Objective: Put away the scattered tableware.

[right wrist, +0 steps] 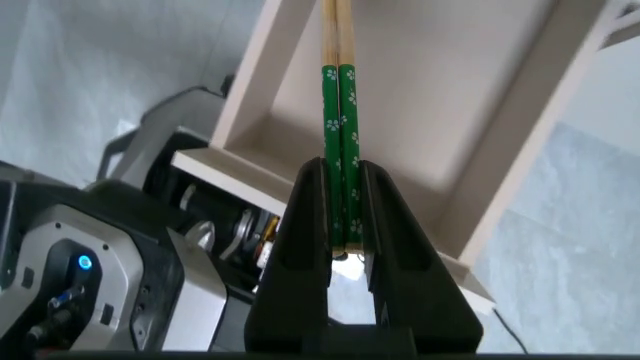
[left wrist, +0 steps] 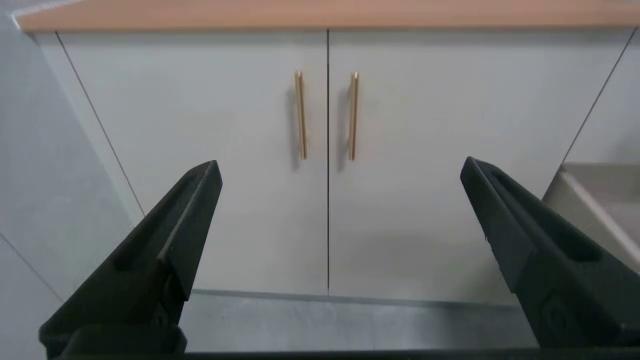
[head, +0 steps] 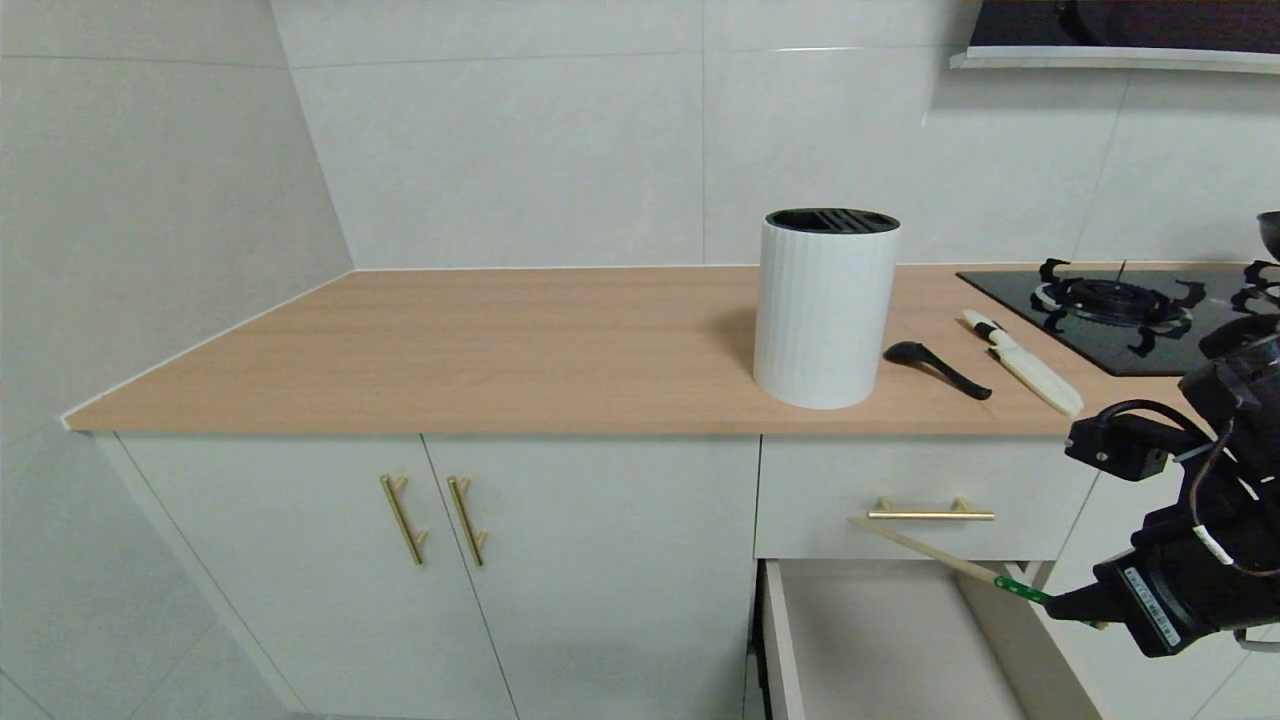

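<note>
Item: chopsticks [right wrist: 338, 100], pinched in right gripper [right wrist: 340, 172] above open drawer [head: 778, 640]; left gripper [left wrist: 340, 170] spread wide, empty; advise lowering level, inside the walls, before release.

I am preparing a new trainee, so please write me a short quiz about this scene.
1. True or false: the right claw is shut on chopsticks.
2. The left claw is: A open, B shut, C holding something.
3. Fill in: on the counter, the spoon lies between the holder and the ____.
Key: 1 true; 2 A; 3 knife.
</note>
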{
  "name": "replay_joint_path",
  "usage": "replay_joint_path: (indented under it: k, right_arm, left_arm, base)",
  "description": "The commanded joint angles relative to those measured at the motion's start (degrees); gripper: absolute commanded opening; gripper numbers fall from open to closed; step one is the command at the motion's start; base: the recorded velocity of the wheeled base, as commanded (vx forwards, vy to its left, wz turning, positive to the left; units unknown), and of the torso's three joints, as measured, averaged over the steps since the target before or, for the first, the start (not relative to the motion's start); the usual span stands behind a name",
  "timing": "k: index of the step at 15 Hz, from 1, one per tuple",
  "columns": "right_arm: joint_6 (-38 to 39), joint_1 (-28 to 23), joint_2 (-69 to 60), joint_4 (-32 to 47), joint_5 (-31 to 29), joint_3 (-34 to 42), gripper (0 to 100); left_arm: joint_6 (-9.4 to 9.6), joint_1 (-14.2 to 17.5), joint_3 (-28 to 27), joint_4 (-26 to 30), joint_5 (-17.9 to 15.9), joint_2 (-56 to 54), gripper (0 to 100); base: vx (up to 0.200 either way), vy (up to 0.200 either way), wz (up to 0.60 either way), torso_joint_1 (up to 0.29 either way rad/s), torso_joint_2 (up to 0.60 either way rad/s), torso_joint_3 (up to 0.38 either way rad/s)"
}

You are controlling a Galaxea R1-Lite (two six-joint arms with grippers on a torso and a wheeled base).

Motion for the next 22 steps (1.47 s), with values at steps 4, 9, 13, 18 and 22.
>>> replay_joint_path:
  k: [4, 9, 13, 18, 22]
  right_arm:
    - [0.0, 0.2, 2.5, -0.9, 0.0, 0.6, 0]
    - [0.0, 0.2, 3.7, -3.6, -0.2, 1.8, 0]
    - [0.1, 0.1, 4.3, -4.4, -0.2, 1.9, 0]
    - [0.2, 0.2, 6.1, -5.6, -0.2, 2.2, 0]
    - [1.7, 2.2, 15.4, -16.8, -2.6, 6.1, 0]
  left_arm:
    - [0.0, 0.0, 0.0, 0.0, 0.0, 0.0, 100]
    - [0.0, 0.0, 0.0, 0.0, 0.0, 0.0, 100]
    - [0.0, 0.0, 0.0, 0.0, 0.0, 0.0, 100]
    - [0.0, 0.0, 0.0, 0.0, 0.0, 0.0, 100]
    - [0.0, 0.0, 0.0, 0.0, 0.0, 0.0, 100]
  base:
    - [0.0, 0.0, 0.0, -0.168, 0.46, 0.279]
    - [0.0, 0.0, 0.0, -0.149, 0.46, 0.301]
    - [0.0, 0.0, 0.0, -0.097, 0.43, 0.306]
    - [0.0, 0.0, 0.0, -0.017, 0.07, 0.041]
    - [0.0, 0.0, 0.0, 0.0, 0.0, 0.0]
